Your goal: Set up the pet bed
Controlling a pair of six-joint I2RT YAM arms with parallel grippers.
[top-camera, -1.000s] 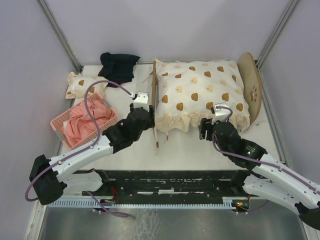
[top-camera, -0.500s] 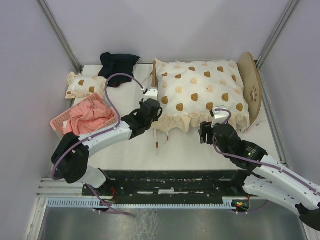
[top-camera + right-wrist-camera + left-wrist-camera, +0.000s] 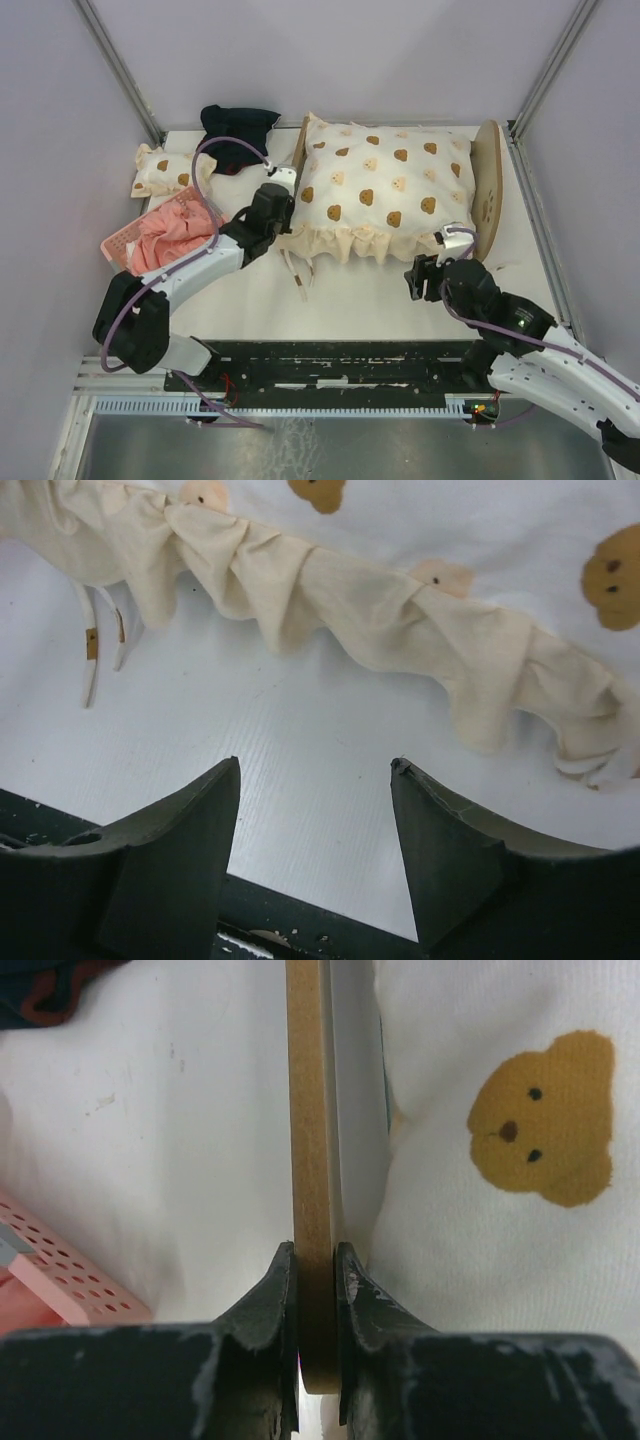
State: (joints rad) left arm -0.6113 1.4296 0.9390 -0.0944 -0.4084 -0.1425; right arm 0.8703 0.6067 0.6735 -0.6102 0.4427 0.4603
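The pet bed stands at the back middle, covered by a cream bear-print quilt [image 3: 375, 185]; its striped mattress is hidden. The arched headboard [image 3: 488, 185] is at the right, the thin plywood footboard [image 3: 299, 150] at the left. My left gripper [image 3: 274, 207] is shut on the footboard's edge; in the left wrist view the board [image 3: 310, 1140] runs straight between the fingers [image 3: 314, 1255], with the quilt [image 3: 500, 1160] just right of it. My right gripper [image 3: 425, 278] is open and empty over bare table, just in front of the quilt's ruffled hem [image 3: 400, 610].
A pink basket [image 3: 118, 252] holding pink cloth sits at the left. Behind it lie a small bear-print pillow [image 3: 165, 170] and a dark cloth [image 3: 238, 130]. Quilt ties [image 3: 95, 640] trail onto the table. A black base plate [image 3: 340, 360] runs along the near edge.
My left gripper has moved up to the footboard and shut on it. The bed has shifted left and turned slightly. My right gripper has drawn back from the quilt's hem.
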